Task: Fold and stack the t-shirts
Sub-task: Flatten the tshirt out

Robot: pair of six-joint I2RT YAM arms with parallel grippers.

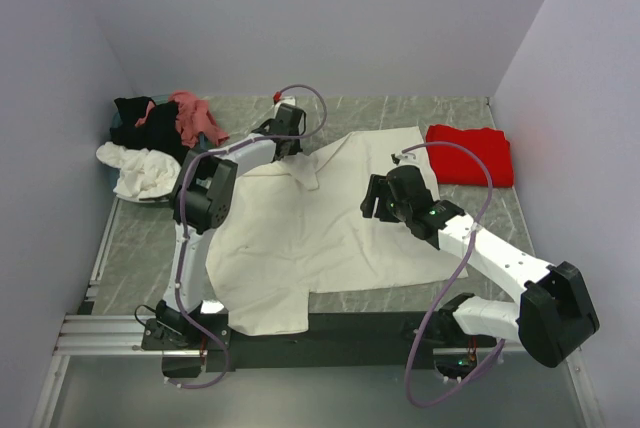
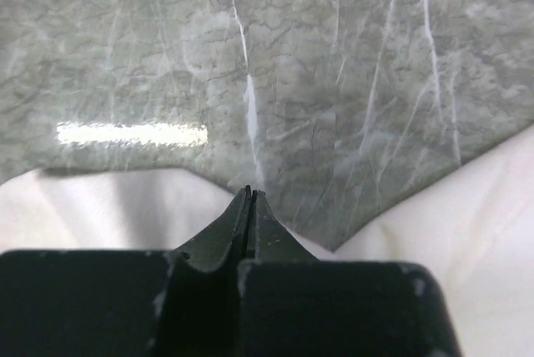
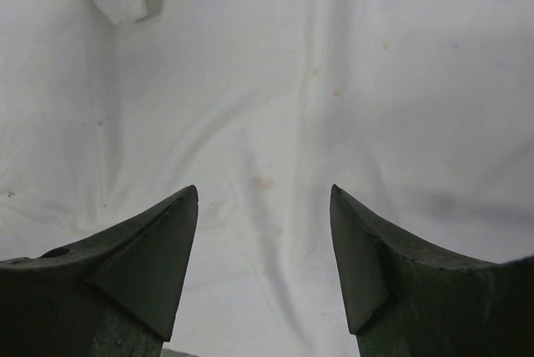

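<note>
2 grippers at the cream shirt [image 1: 300, 238], left pressed together, right apart

1 large cream shirt lies spread across the middle of the table [image 1: 140, 248], mostly flat, with its far edge bunched and turned over near the left gripper [image 2: 251, 197]. The left arm reaches to that far edge. In the left wrist view its jaws are together, tip against tip, right at the border of the cloth, with cream fabric on both sides below them and bare grey marbled table beyond. I cannot tell whether any cloth is caught between the tips.

The right gripper [image 3: 264, 192] hangs over the right part of the same shirt with its jaws wide apart and nothing between them; the right wrist view shows only lightly creased cream cloth under the fingers [image 3: 158, 244], and a folded corner of fabric at the upper left.

At the far right of the table the red shirt [image 1: 470, 155] lies folded in a neat rectangle, just beside the cream shirt's far right corner. At the far left, 3 more sit crumpled in a heap against the wall: black shirt [image 1: 135, 120], pink shirt [image 1: 195, 118] and white shirt [image 1: 140, 170], well apart from the cream one
</note>
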